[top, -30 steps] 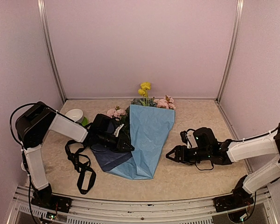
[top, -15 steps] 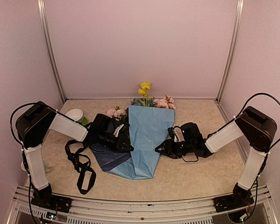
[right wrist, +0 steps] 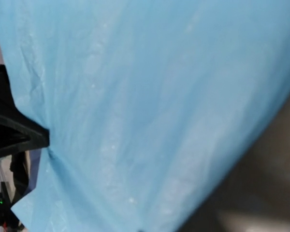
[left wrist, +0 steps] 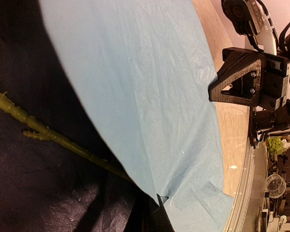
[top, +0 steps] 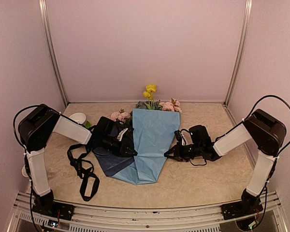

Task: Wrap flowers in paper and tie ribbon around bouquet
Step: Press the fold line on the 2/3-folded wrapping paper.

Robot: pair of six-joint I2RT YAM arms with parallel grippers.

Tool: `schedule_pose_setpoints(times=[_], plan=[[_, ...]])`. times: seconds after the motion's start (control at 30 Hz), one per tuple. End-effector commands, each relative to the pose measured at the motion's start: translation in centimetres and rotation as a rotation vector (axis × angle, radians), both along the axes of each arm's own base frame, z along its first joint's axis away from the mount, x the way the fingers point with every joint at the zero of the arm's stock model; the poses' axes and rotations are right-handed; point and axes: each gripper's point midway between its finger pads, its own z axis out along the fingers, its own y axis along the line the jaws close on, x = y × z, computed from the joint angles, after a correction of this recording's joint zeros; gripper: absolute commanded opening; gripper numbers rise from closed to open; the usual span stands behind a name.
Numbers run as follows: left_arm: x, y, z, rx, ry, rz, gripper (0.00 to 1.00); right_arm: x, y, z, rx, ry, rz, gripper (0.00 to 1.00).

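Observation:
The light-blue paper (top: 153,140) lies folded over the flowers (top: 150,92), whose yellow and pink heads stick out at its far end. Its navy reverse (top: 111,164) spreads out to the left. My left gripper (top: 134,151) is shut on the paper's left fold; in the left wrist view its tip (left wrist: 159,199) pinches a crease, beside a green stem (left wrist: 53,137). My right gripper (top: 167,154) is shut at the paper's right edge. The right wrist view is filled by the paper (right wrist: 150,106), whose creases run to the bottom edge. The black ribbon (top: 84,175) lies looped on the table, left of the paper.
A white cup on a green saucer (top: 79,118) stands at the far left behind my left arm. Pink walls and metal posts (top: 55,63) close in the table. A metal rail (top: 145,212) runs along the near edge.
My right arm has swung in leftward to the paper's right edge and its jaws have closed there. The left arm, paper and flowers have stayed in place.

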Motion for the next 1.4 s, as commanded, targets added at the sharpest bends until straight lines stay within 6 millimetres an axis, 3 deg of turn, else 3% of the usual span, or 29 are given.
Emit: schedule_pose_setpoints(times=[0.0,0.1,0.27,0.37,0.47,0.57,0.7,0.77,1.0,1.13,1.23,1.37], plan=[[0.5,1.6,-2.1,0.070,0.025,0.029,0.00,1.1,-2.3,-0.1,-0.115,-0.024,-0.025,0.01],[0.3,1.6,-2.4,0.070,0.038,0.025,0.00,0.5,-2.5,0.4,-0.171,-0.025,0.013,0.17],[0.1,1.6,-2.7,0.069,0.044,0.022,0.00,-1.3,-3.7,2.6,-0.413,-0.112,0.007,0.44],[0.1,1.5,-2.8,0.067,0.049,0.023,0.00,-2.9,-2.9,4.4,-0.506,-0.185,0.008,0.51],[0.0,1.6,-3.1,0.071,0.053,0.027,0.00,-6.1,2.0,5.3,-0.453,-0.259,0.156,0.42],[0.0,1.6,-3.2,0.072,0.060,0.029,0.00,-8.7,6.6,3.9,-0.414,-0.264,0.313,0.30],[0.0,1.7,-3.3,0.077,0.059,0.033,0.00,-9.3,8.8,-0.2,-0.567,-0.212,0.404,0.05],[0.0,1.8,-3.3,0.079,0.062,0.034,0.00,-10.1,9.7,-1.7,-0.605,-0.198,0.457,0.00],[-0.1,1.8,-3.3,0.077,0.060,0.031,0.00,-16.5,10.6,-2.8,-0.574,-0.164,0.656,0.00],[-0.1,1.8,-3.4,0.079,0.061,0.030,0.00,-19.3,10.5,-1.2,-0.511,-0.160,0.715,0.00],[0.0,1.8,-3.3,0.078,0.058,0.031,0.00,-18.9,9.9,1.3,-0.489,-0.191,0.673,0.00],[-0.1,1.7,-3.4,0.078,0.060,0.028,0.00,-15.7,9.2,4.2,-0.455,-0.243,0.533,0.02]])
